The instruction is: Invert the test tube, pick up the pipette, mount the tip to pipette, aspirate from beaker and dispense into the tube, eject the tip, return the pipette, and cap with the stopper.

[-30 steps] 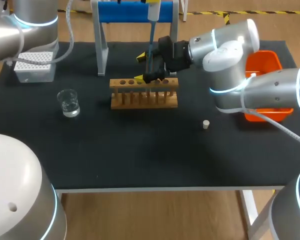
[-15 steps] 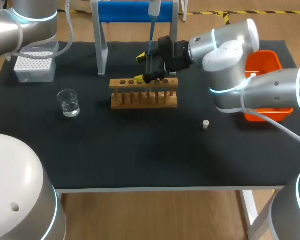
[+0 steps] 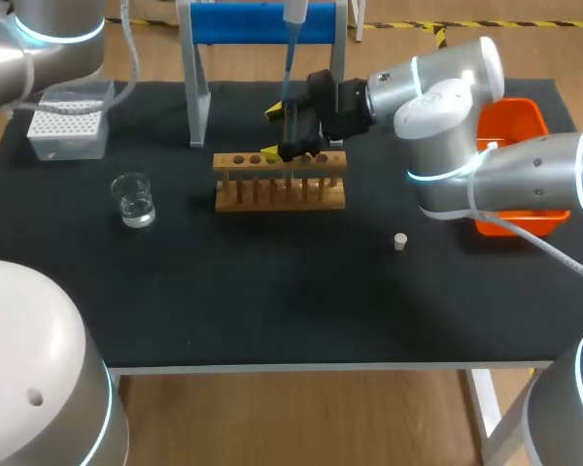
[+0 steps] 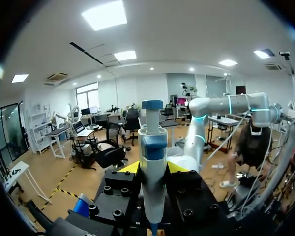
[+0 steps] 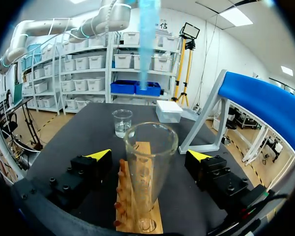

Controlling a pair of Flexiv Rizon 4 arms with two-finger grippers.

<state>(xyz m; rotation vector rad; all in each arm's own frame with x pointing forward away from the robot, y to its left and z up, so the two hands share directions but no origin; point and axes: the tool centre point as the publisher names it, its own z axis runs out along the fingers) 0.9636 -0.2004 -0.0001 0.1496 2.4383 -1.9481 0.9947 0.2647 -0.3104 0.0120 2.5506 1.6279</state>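
Observation:
A clear glass test tube (image 5: 150,172) stands mouth up in the wooden rack (image 3: 280,184). My right gripper (image 5: 150,155) is open around it, its yellow fingertips (image 5: 101,154) well clear on either side. In the head view that gripper (image 3: 277,132) sits at the rack's back edge. My left gripper (image 4: 152,167) is shut on the blue and white pipette (image 4: 152,147), held upright. The pipette (image 3: 291,39) hangs high over the rack, and its blue tip (image 5: 148,44) is above the tube's mouth, apart from it. A small white stopper (image 3: 399,242) lies on the mat to the rack's right.
The beaker (image 3: 133,200) with clear liquid stands left of the rack. A white tip box (image 3: 68,124) sits at the back left. The blue pipette stand (image 3: 262,24) rises behind the rack. An orange bin (image 3: 515,126) is at the right edge.
My left arm has lifted the pipette upward and slightly left, raising its tip higher above the tube. The right gripper and the tube have not moved.

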